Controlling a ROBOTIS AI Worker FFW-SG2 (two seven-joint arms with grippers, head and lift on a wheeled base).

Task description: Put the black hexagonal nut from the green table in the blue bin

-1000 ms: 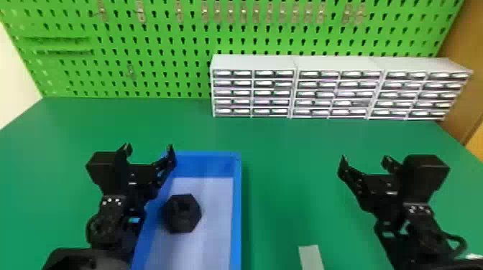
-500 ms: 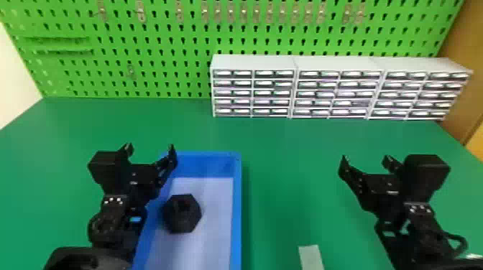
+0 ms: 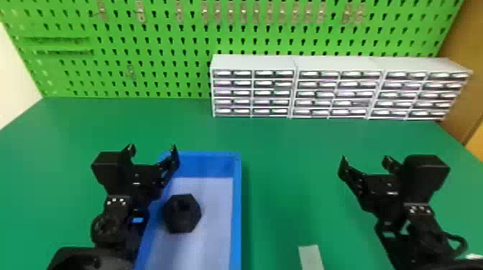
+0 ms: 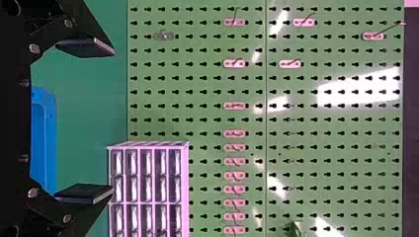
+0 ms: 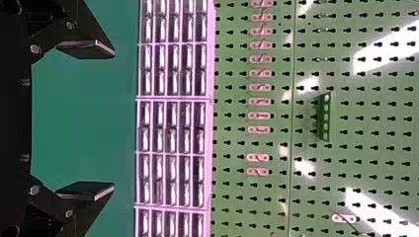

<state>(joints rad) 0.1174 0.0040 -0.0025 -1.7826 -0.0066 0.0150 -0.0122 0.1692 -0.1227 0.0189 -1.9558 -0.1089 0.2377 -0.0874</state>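
Black hexagonal nut (image 3: pixel 182 213): inside the blue bin (image 3: pixel 236 215), lying on its pale floor, toward the left side wall. Bin sits on the green surface (image 3: pixel 287 150).

Left end effector (image 3: pixel 153 149): beside the bin's far left corner, one finger overlapping that corner in the head view. Left wrist view: fingers of the left end effector (image 4: pixel 113 120) spread wide, nothing between them.

Right end effector (image 3: pixel 365 159): to the right of the bin, well apart from it. Fingers likewise spread, grasp empty.

Surroundings: pale strip (image 3: pixel 311 256) on the surface, between bin and right arm; white drawer units (image 3: pixel 251 63) in a row at the back, in front of the green pegboard (image 3: pixel 161 40).
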